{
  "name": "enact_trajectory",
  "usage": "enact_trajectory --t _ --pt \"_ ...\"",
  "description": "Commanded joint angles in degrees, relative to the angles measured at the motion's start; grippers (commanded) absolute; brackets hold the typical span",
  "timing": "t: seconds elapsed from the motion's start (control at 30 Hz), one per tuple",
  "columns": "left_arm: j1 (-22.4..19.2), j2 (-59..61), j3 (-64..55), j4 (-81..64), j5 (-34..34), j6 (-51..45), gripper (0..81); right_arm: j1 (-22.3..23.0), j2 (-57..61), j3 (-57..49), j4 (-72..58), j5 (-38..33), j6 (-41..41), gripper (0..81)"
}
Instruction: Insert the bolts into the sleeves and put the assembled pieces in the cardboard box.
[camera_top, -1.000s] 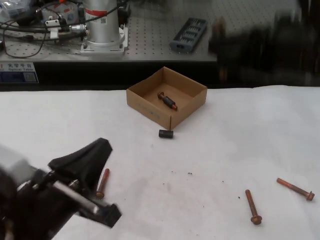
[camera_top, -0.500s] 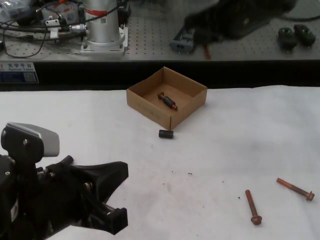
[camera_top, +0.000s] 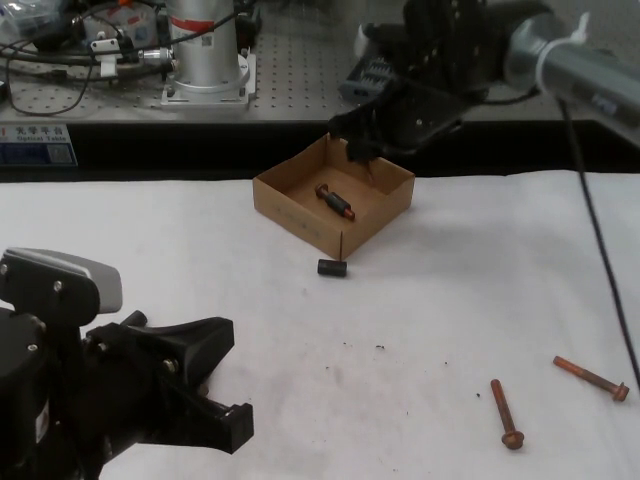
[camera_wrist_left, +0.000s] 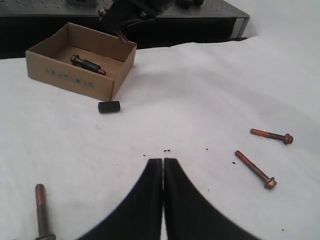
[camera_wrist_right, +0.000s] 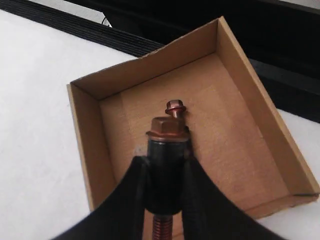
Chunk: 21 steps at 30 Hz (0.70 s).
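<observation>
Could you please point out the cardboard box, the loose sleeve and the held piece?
cardboard box (camera_top: 300, 220), high view, front wall
loose sleeve (camera_top: 332, 268), high view, its side
held piece (camera_wrist_right: 165, 170), right wrist view, its sleeve

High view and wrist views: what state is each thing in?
Brown cardboard box: open-topped, holding one assembled piece.
Right gripper: shut on sleeved copper bolt, over the box.
Left gripper: shut, empty.
Loose black sleeve: empty, lying outside the box.
Three loose copper bolts: unsleeved, lying on white cloth.
</observation>
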<state>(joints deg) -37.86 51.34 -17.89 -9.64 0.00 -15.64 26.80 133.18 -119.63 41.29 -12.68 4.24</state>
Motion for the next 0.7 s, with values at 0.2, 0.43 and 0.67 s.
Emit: enact_trajectory --t 0.2,0.43,0.67 --pt "-0.16 0.16 -0.62 -1.18 -1.07 1.43 0.6 -0.35 3.70 -1.82 -5.48 -0.85 1.50 5.8" --pt "-0.16 0.16 -0.62 -1.18 -1.07 1.43 0.6 -0.35 4.70 -1.78 -5.71 -0.98 1.50 5.4" --pt "-0.16 0.16 -0.62 -1.18 -1.07 2.42 0.6 -0.35 4.67 -1.78 -5.71 -2.52 0.93 16.6"
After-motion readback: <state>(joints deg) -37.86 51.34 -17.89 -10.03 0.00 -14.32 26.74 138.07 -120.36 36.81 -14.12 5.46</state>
